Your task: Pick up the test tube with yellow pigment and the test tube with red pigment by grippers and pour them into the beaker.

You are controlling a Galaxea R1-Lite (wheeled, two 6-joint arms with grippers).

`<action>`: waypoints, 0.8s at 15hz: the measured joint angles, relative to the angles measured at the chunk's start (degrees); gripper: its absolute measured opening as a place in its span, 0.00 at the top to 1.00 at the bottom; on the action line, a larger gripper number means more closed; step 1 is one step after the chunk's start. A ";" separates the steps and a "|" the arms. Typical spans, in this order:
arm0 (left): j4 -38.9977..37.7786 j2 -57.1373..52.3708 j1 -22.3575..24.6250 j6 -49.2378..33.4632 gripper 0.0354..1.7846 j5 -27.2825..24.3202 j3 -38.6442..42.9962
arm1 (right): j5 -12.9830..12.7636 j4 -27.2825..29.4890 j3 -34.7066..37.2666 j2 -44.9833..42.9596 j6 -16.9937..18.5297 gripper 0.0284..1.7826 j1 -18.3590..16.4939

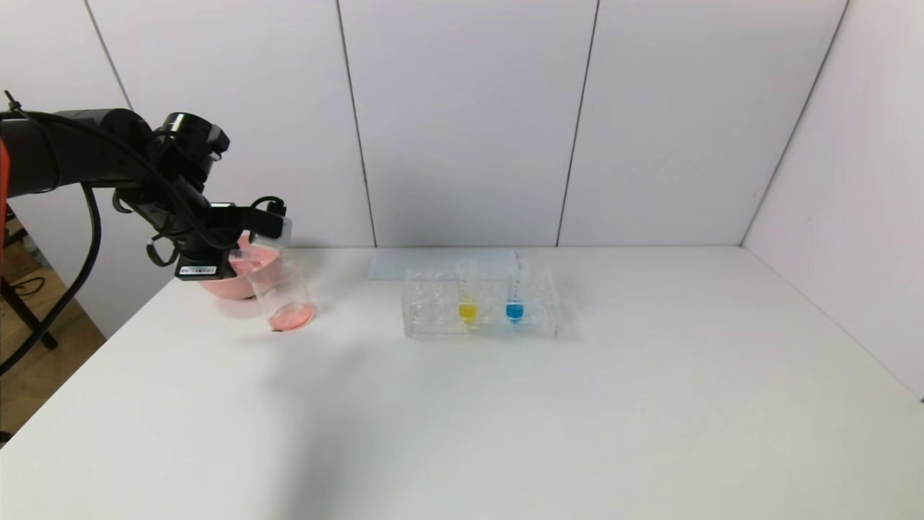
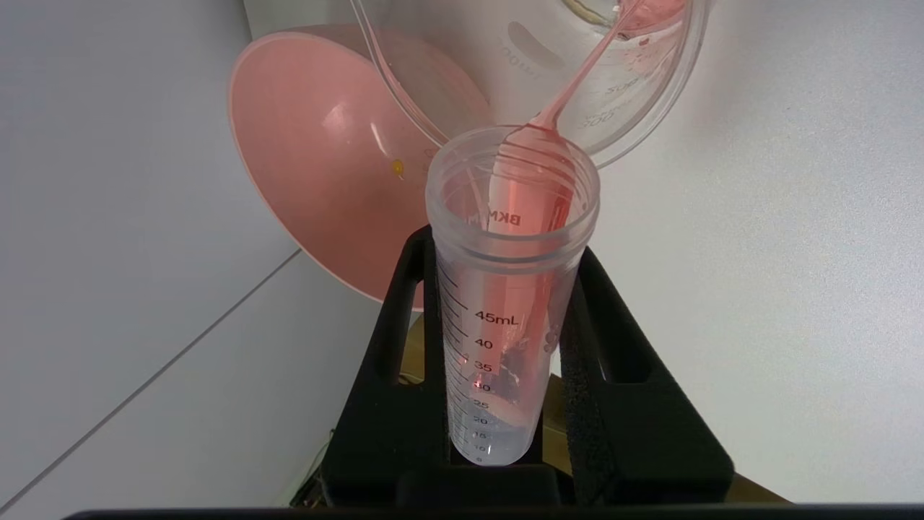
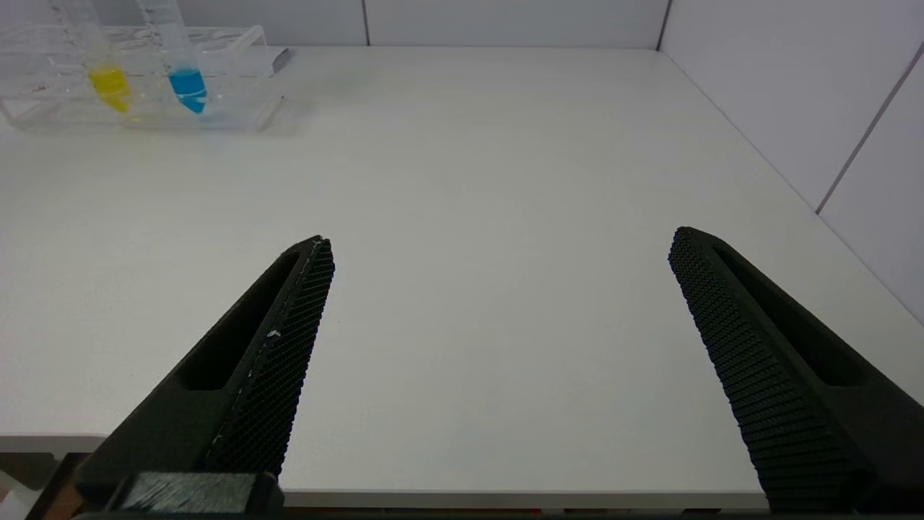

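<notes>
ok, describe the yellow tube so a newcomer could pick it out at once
Find the clear rack in the middle of the white table, right of the beaker where the left gripper pours the red tube. Two tubes stand upright in it. The test tube with yellow pigment is the left one; its neighbour has a blue tip.

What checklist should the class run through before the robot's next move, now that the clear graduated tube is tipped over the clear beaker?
1. Left gripper clamped on the clear graduated red-pigment tube: ok.
2. Red stream landing inside the clear straight-sided beaker: ok.
3. Tube fully drained: not ok, liquid is running out.
4. Clear yellow-tipped tube standing in the clear plastic rack: ok.
5. Right gripper open over the bare white table: ok.
6. Pink bowl clear of the beaker: cannot tell.
</notes>
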 joint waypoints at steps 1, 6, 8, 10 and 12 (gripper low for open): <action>0.00 0.02 -0.04 -0.01 0.76 0.10 0.00 | 0.00 0.00 0.00 0.00 -0.02 0.05 0.00; 0.00 0.02 -0.67 -0.09 0.76 0.96 -0.22 | 0.00 0.00 0.00 0.00 0.00 0.05 0.00; 0.00 0.02 -0.96 -0.09 0.76 1.37 -0.26 | 0.02 0.00 0.00 0.00 0.00 0.05 0.00; 0.00 0.00 -1.02 -0.09 0.76 1.37 -0.26 | 0.02 0.00 0.00 0.00 0.00 0.05 0.00; 0.02 0.00 -1.12 -0.09 0.76 1.34 -0.26 | 0.00 0.00 0.00 0.00 -0.02 0.05 0.00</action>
